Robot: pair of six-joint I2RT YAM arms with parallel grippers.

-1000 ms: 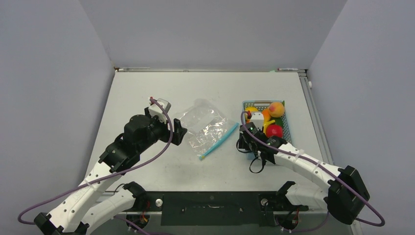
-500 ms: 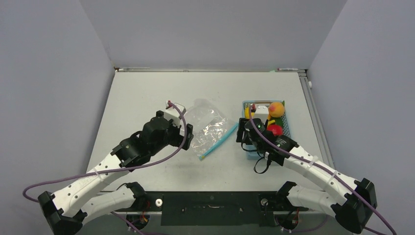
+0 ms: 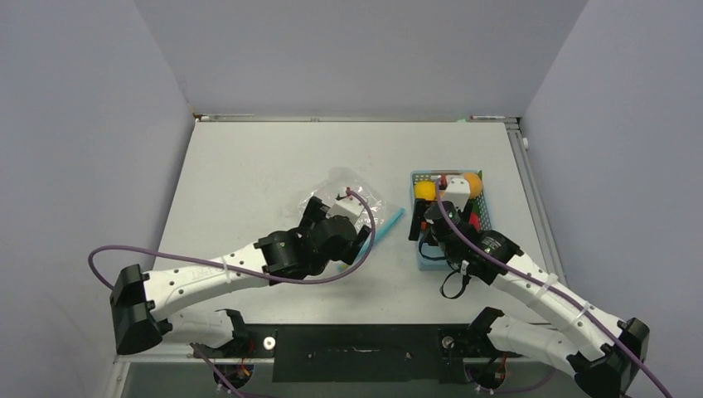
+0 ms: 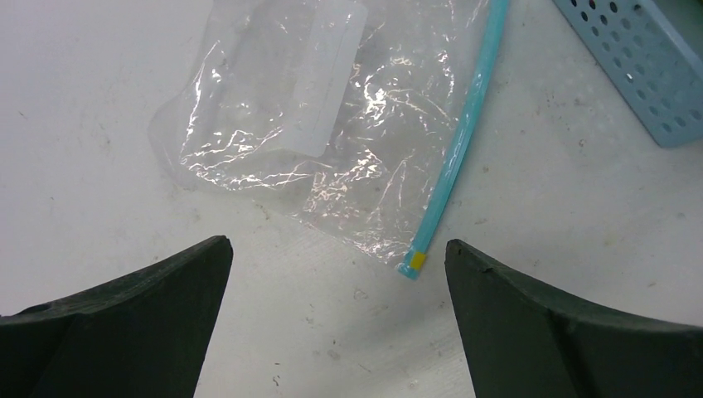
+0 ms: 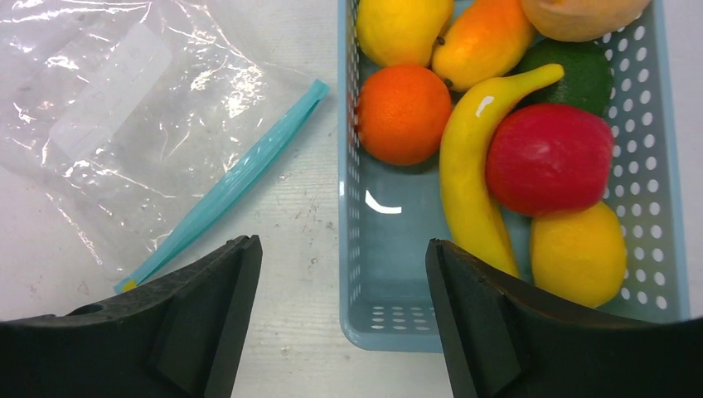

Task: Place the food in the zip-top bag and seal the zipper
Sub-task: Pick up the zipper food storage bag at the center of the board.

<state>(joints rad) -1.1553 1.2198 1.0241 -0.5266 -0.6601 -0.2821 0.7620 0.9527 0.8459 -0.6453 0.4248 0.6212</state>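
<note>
White tabletop [image 3: 249, 166], grey walls on three sides; left tool [image 4: 336, 245] stands apart and empty above the near edge of the bag [image 4: 332, 141]; right tool [image 5: 341, 243] likewise apart and empty over the basket [image 5: 390, 315] wall.

Risks, as judged: thin film may slide or crumple under a pinch; the zipper [image 4: 460, 157] looks pressed shut, so fruit could be refused at the mouth; round pieces may slip from the grip.

Bag: flat on the tabletop, just left of the basket, nothing inside.

Basket: all food [image 5: 481, 41] seen, including orange [image 5: 402, 114], banana [image 5: 468, 182], red fruit [image 5: 547, 157], green one [image 5: 572, 75], yellow rounds [image 5: 578, 253].
</note>
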